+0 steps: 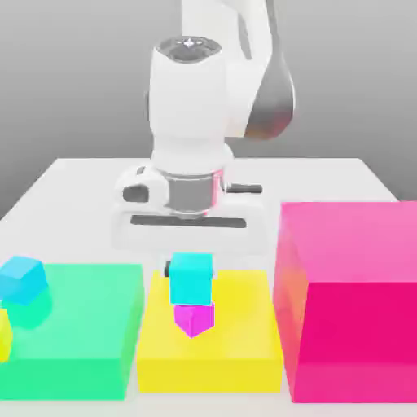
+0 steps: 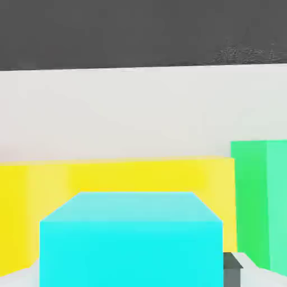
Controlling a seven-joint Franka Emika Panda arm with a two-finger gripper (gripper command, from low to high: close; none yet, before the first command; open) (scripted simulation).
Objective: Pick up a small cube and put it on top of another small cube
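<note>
One cyan cube (image 1: pixel 191 283) is clamped in the claw (image 1: pixel 190 269), above the magenta cube (image 1: pixel 195 319). Beneath lies the yellow block (image 1: pixel 244 318), its near edge bare.

Cube (image 1: pixel 191 278) smooth, matt, plastic-looking; arm shell (image 1: pixel 189 102) glossy white; joint ring (image 1: pixel 190 192) metallic grey.

Upper cube (image 1: pixel 191 279) above lower cube (image 1: pixel 195 318), latter on slab (image 1: pixel 244 326).

exterior: faces arm's front, whole scene | hand: close over cyan cube (image 2: pixel 132 252) | shared: yellow block (image 1: pixel 208 366)
</note>
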